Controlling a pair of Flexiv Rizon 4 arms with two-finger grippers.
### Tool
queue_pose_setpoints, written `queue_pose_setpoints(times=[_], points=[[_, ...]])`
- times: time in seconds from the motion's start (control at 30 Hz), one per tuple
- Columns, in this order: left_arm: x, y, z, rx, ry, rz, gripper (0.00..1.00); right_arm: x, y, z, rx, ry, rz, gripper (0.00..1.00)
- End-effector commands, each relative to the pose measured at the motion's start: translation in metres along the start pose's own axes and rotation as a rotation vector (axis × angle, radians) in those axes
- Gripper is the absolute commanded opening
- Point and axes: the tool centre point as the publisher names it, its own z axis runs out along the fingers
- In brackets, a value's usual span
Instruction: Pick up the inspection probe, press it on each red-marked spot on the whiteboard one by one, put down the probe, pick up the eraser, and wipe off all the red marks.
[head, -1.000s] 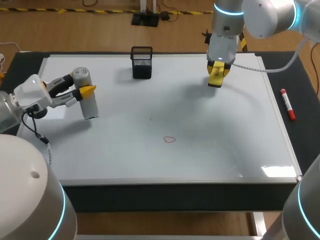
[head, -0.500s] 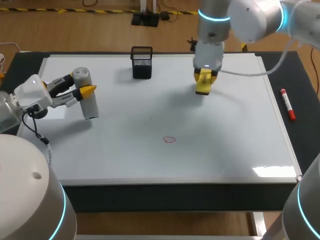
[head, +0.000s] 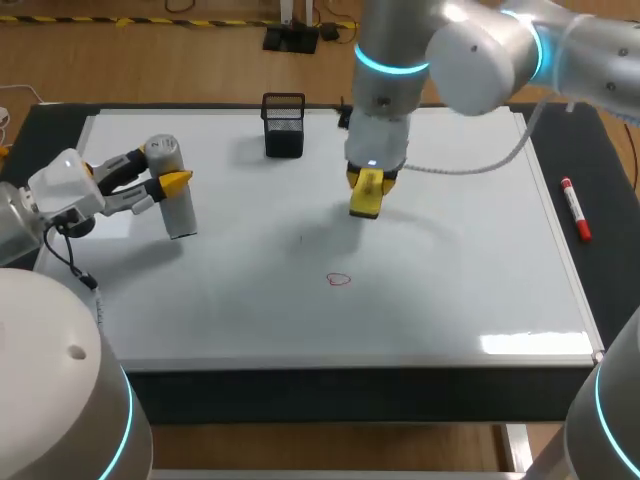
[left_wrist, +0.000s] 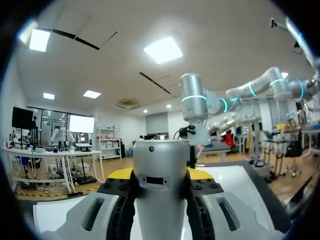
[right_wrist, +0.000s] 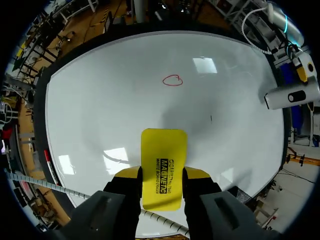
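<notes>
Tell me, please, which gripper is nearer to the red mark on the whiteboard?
Right. The right gripper, holding the eraser, is just beyond the red mark. The left gripper, holding the probe, is far off near the board's left edge.

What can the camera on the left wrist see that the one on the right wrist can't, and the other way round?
Only the left wrist view shows the right arm from outside, above the board. Only the right wrist view shows the yellow eraser held in the right end effector, and the red circle ahead of it. Both show the whiteboard and the grey probe, held in the left end effector.
</notes>
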Motion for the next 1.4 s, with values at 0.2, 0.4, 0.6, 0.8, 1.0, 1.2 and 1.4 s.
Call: queue_pose_setpoints(times=[0.2,0.4,0.6,0.8,1.0,1.2,1.4], points=[[0.000,-0.001,0.000,0.001,-0.001,0.000,0.00,-0.028,0.049,0.004,0.025,0.006,-0.045,0.00],[0.000,-0.001,0.000,0.001,-0.001,0.000,0.00,-0.041,0.078,0.011,0.001,0.006,-0.085,0.00],[0.000,-0.001,0.000,0.001,-0.001,0.000,0.00,-0.048,0.105,0.019,-0.009,0.012,-0.125,0.00],[0.000,-0.001,0.000,0.001,-0.001,0.000,0.00,-0.054,0.130,0.034,-0.032,0.020,-0.160,0.00],[0.000,-0.001,0.000,0.001,-0.001,0.000,0.00,-0.057,0.148,0.045,-0.049,0.009,-0.200,0.00],[0.000,-0.001,0.000,0.001,-0.001,0.000,0.00,-0.057,0.150,0.052,-0.059,0.010,-0.240,0.00],[0.000,-0.001,0.000,0.001,-0.001,0.000,0.00,-0.057,0.151,0.062,-0.057,0.027,-0.256,0.00]])
